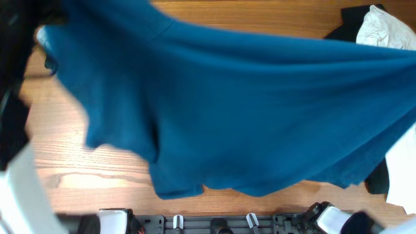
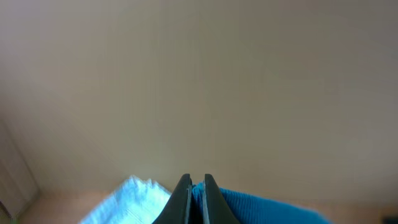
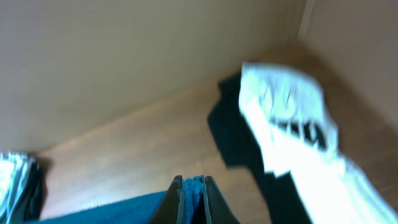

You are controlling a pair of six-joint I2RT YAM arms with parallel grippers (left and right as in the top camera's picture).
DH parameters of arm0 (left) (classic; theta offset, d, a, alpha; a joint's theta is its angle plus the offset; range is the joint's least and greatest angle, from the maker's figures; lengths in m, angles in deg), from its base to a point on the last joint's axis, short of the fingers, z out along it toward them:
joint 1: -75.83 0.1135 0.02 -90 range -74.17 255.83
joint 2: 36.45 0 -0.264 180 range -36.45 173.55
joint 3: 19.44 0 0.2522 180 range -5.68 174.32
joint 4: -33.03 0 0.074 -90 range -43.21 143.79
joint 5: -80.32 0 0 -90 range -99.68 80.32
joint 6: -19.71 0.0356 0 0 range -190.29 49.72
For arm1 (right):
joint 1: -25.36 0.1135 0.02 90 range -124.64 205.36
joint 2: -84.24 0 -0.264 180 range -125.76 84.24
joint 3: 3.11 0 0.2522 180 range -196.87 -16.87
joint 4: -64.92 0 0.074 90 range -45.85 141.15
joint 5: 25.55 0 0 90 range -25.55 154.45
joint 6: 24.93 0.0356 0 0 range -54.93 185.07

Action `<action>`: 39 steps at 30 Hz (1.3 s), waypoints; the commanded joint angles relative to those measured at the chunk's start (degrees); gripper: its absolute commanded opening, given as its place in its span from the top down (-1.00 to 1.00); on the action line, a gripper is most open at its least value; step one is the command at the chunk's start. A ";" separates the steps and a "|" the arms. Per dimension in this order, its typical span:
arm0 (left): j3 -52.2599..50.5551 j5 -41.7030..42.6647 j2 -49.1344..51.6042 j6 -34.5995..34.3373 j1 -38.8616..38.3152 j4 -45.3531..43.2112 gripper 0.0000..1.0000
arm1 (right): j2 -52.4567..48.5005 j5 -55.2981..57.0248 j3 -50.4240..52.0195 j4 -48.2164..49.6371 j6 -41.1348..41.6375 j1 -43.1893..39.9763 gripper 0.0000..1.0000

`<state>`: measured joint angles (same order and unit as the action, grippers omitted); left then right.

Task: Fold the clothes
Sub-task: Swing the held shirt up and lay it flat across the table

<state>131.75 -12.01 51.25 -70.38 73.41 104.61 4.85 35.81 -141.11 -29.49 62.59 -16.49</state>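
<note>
A large deep-blue shirt (image 1: 247,110) hangs spread high above the wooden table (image 1: 65,162) and fills most of the overhead view. My left gripper (image 2: 194,186) is shut on an edge of the blue shirt (image 2: 261,208). My right gripper (image 3: 193,186) is shut on a bunched fold of the blue shirt (image 3: 194,193). Neither gripper shows in the overhead view. A white tee with black print (image 3: 292,118) lies over black pieces (image 3: 233,130) on the table, also at the overhead view's far right (image 1: 383,26). A pale-blue cloth (image 2: 130,199) shows beside the left jaws.
A striped grey cloth (image 3: 15,180) lies at the left edge of the right wrist view. White cloth (image 1: 406,162) and black cloth (image 1: 377,179) lie at the table's right edge. Arm bases (image 1: 214,222) line the front edge. A dark shape (image 1: 13,78) covers the left.
</note>
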 commanded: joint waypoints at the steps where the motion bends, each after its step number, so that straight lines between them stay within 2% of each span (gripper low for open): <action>1: -0.04 3.50 8.31 0.96 0.07 1.73 0.92 | -11.13 1.46 0.13 -2.08 -5.62 3.52 0.92; 7: -0.07 11.34 22.08 0.96 0.00 2.29 0.92 | -26.67 2.29 0.13 3.82 -6.21 13.11 0.92; 11: -0.07 16.90 31.67 0.96 -0.63 -2.86 0.92 | -37.09 3.56 0.13 16.35 -1.01 17.40 0.92; 13: -0.07 17.07 35.58 0.96 -1.55 -7.39 0.92 | -41.35 3.65 0.13 24.63 1.99 19.37 0.92; 18: -0.07 15.45 40.92 -0.63 -3.52 -20.50 0.92 | -45.94 7.39 0.13 36.74 7.17 22.82 0.92; 21: -0.07 14.47 41.86 -0.79 -4.70 -27.23 0.92 | -46.36 10.29 0.11 40.17 8.50 24.17 0.92; 24: -0.07 14.49 41.86 -0.81 -5.62 -29.18 0.92 | -46.29 10.47 0.11 39.95 8.63 24.33 0.92; 27: -0.07 14.49 41.86 -0.76 -6.38 -22.58 0.92 | -46.10 10.86 0.11 34.21 8.00 23.32 0.92; 32: -0.04 14.49 41.75 -0.76 -5.95 -3.69 0.92 | -45.40 9.01 0.11 24.11 6.93 20.04 0.92; 39: -0.04 15.50 39.34 -0.79 -5.75 12.02 0.92 | -44.46 4.35 0.15 11.19 1.14 16.17 0.91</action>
<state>131.20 2.57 93.65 -70.65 67.31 112.39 -41.55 42.39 -140.54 -15.04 67.33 0.47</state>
